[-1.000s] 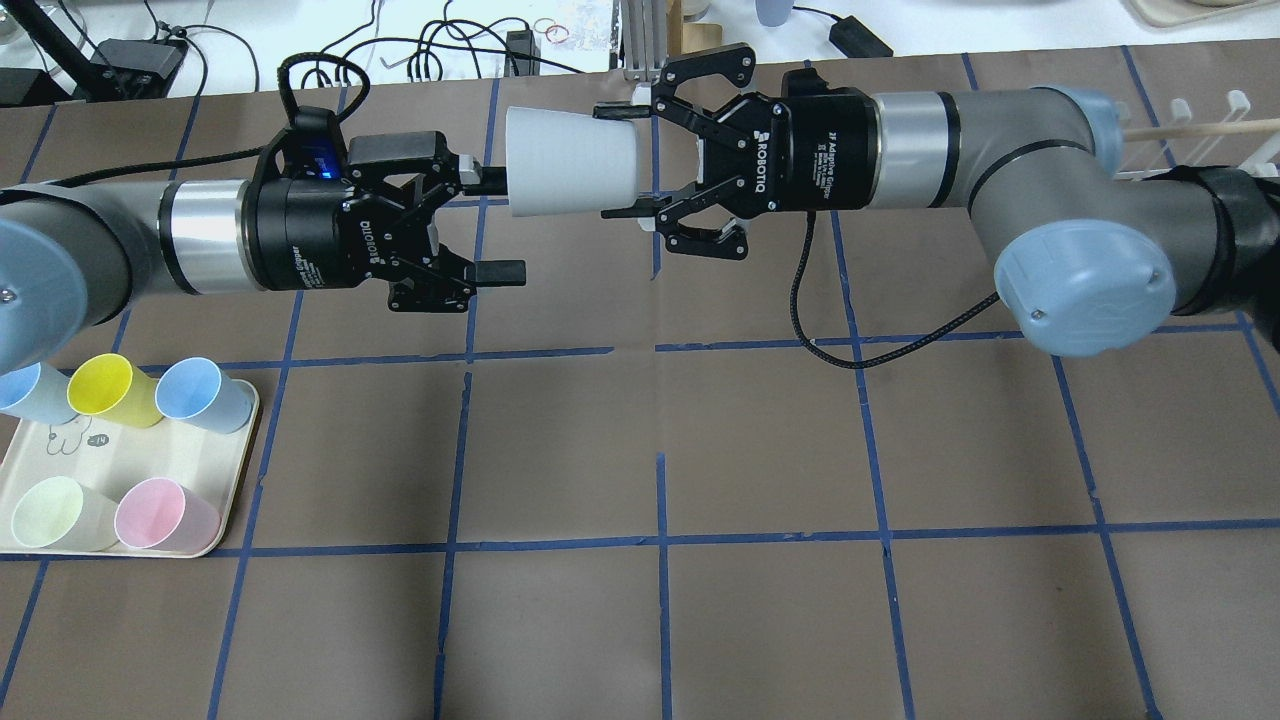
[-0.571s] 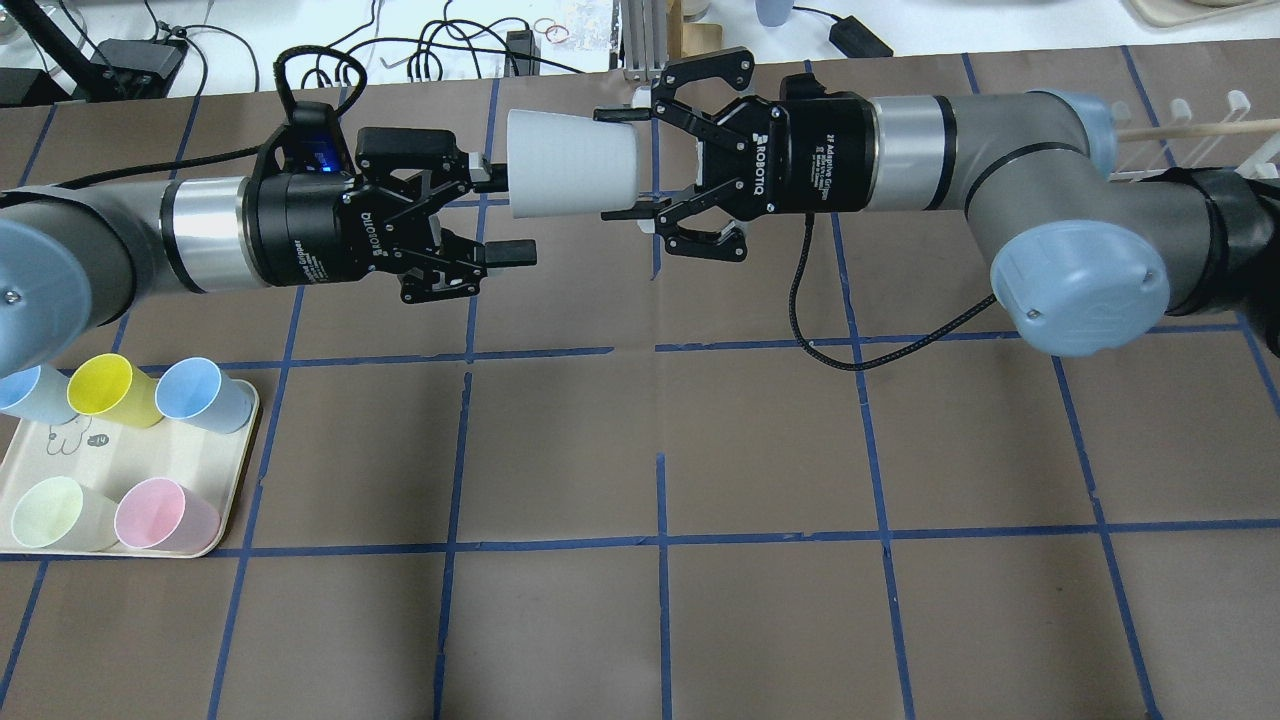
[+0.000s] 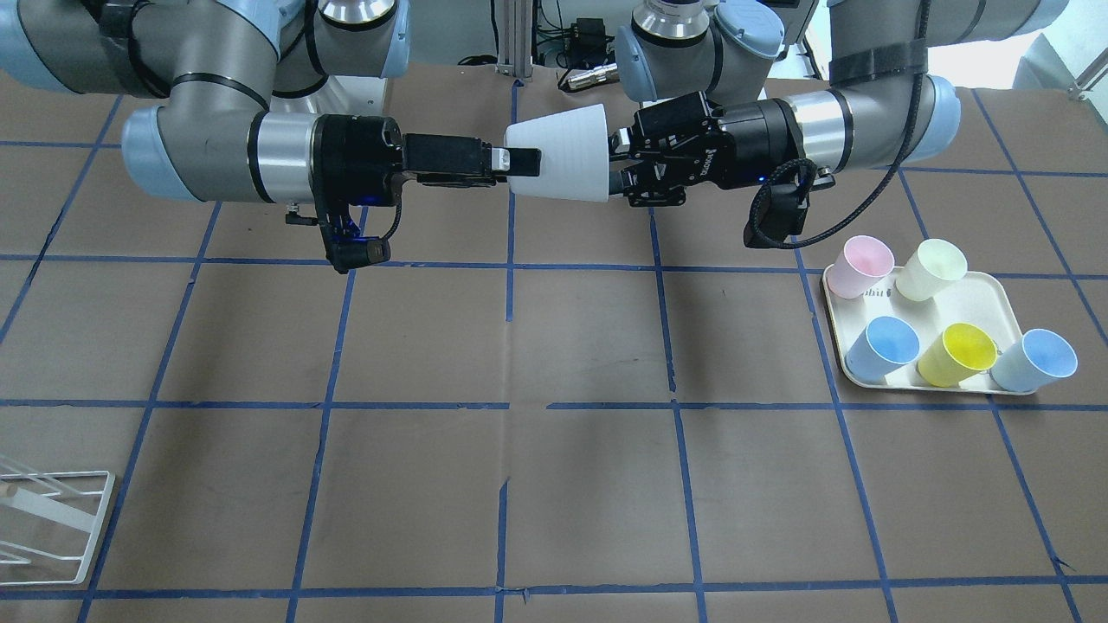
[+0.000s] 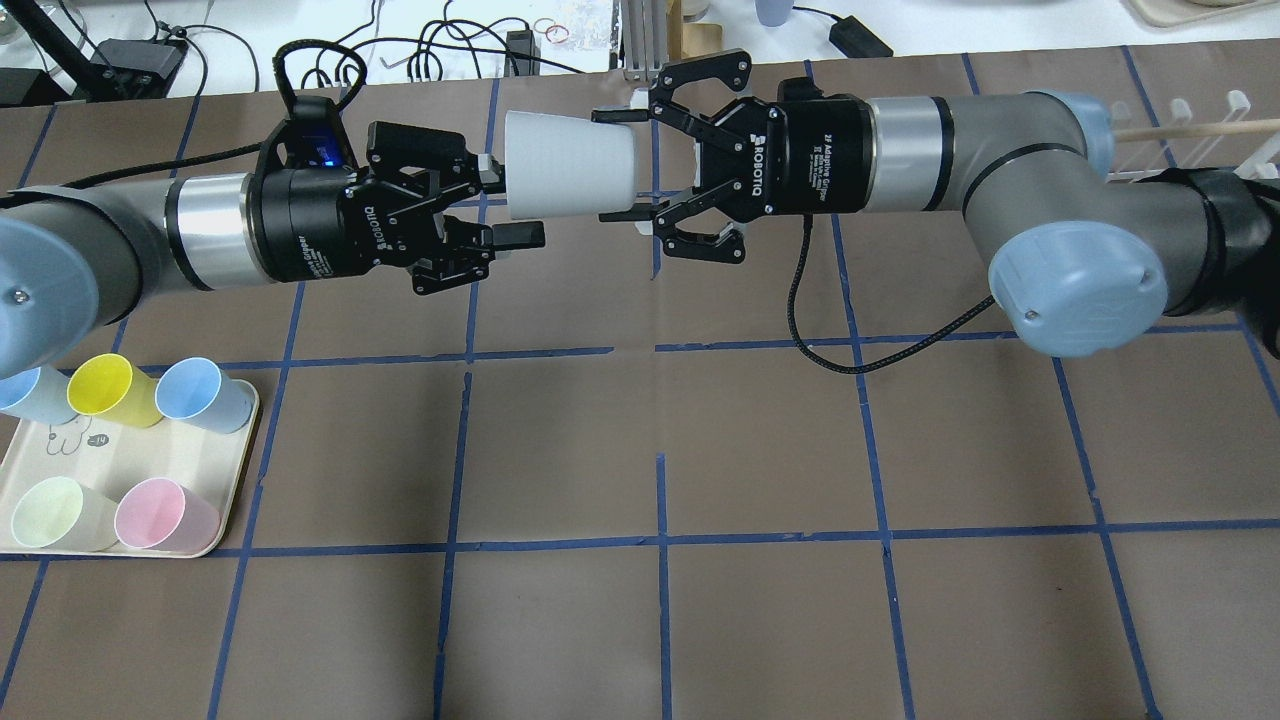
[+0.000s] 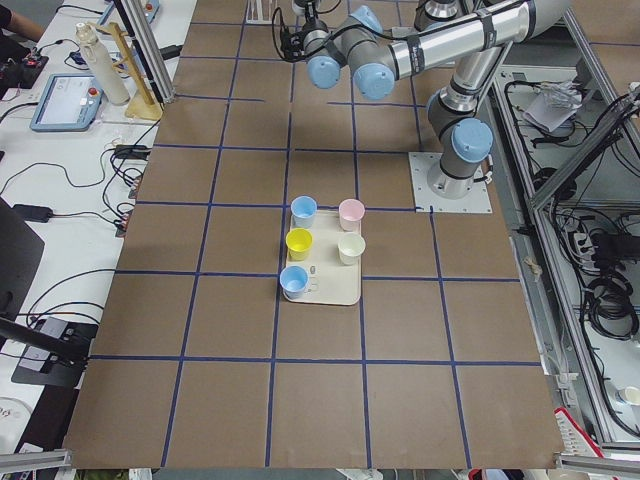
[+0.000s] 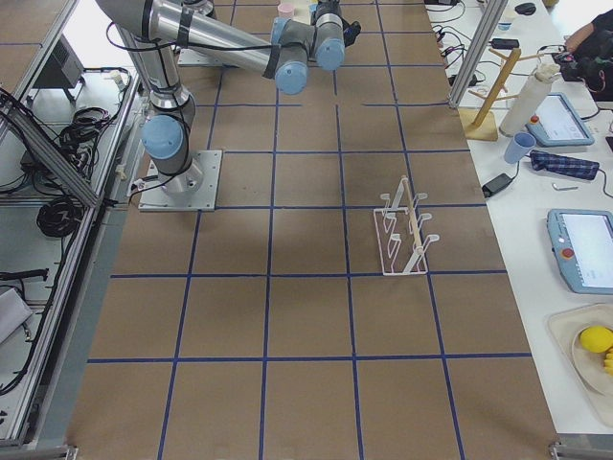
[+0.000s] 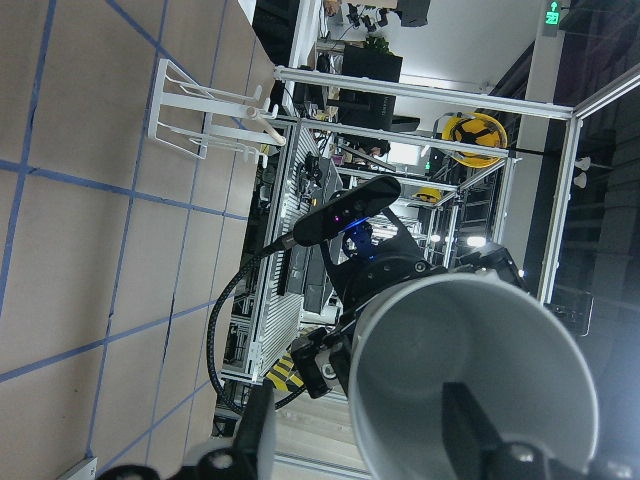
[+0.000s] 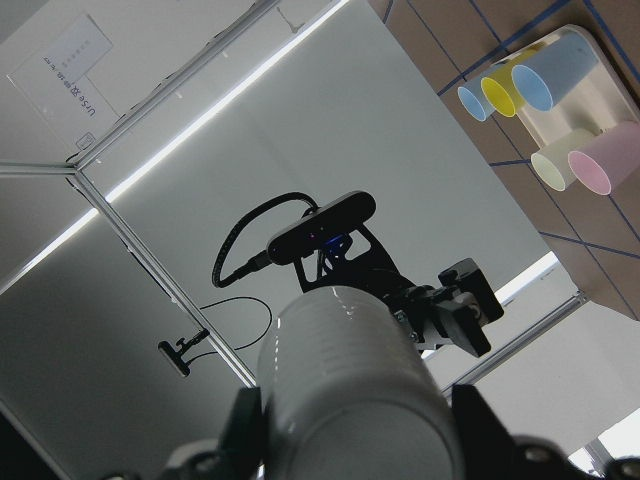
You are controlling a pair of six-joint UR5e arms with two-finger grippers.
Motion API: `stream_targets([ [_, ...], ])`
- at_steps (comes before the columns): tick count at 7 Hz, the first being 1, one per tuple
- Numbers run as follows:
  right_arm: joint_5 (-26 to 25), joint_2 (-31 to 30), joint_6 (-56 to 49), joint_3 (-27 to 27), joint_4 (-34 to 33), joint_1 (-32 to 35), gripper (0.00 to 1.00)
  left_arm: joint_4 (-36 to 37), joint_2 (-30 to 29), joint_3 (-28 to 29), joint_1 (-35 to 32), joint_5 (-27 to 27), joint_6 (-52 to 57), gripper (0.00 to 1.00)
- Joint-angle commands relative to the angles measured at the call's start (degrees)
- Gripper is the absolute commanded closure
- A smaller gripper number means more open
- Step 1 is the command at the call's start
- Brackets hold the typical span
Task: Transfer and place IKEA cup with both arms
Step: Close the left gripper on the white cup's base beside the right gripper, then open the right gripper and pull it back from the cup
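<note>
The right gripper (image 4: pixel 608 165) has its jaws clamped on the narrow base of the IKEA cup (image 4: pixel 570 165), which lies on its side in the air above the middle of the counter (image 4: pixel 760 450). The left gripper (image 4: pixel 513 205) has its jaws partly open astride the rim, 1 finger inside and 1 outside. On the left, 1 tray (image 4: pixel 100 465) carries 5 cups: 2 light-blue cups (image 4: pixel 200 395), 1 yellow cup (image 4: pixel 105 390), 1 cream cup (image 4: pixel 55 512) and 1 pink cup (image 4: pixel 160 515). On the right stands 1 white rack (image 6: pixel 402 230).
</note>
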Motion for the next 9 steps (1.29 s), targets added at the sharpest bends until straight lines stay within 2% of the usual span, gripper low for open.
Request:
stream_targets([
  [1, 0.00, 0.00, 0.03, 0.00, 0.07, 0.06, 1.00, 1.32, -0.14, 0.00, -0.43, -0.15, 0.23, 0.67],
  [2, 0.00, 0.00, 0.03, 0.00, 0.07, 0.06, 1.00, 1.77, -0.14, 0.00, -0.43, -0.07, 0.40, 0.94],
  [3, -0.09, 0.00, 1.42, -0.09, -0.02, 0.06, 1.00, 1.69, -0.14, 0.00, -0.43, -0.06, 0.58, 1.00],
  [4, -0.09, 0.00, 1.69, -0.09, -0.11, 0.06, 1.00, 1.69, -0.05, 0.00, -0.34, -0.06, 0.58, 1.00],
  [5, -0.26, 0.00, 1.61, -0.09, -0.11, 0.06, 0.92, 1.69, 0.13, 0.09, -0.34, -0.06, 0.41, 1.00],
  [6, -1.31, 0.08, 1.87, -0.09, -0.20, 0.06, 0.04, 1.69, 0.21, 0.18, -0.25, -0.06, 0.40, 1.00],
  [7, -1.32, 0.08, 3.18, -0.61, -0.28, -0.11, 0.00, 1.69, 0.39, 0.27, -0.25, -0.06, 0.40, 1.00],
  [9, -0.97, 0.08, 3.45, -0.88, -0.28, -1.34, 0.00, 1.69, 0.65, 0.62, 0.10, 0.63, -0.30, 1.00],
])
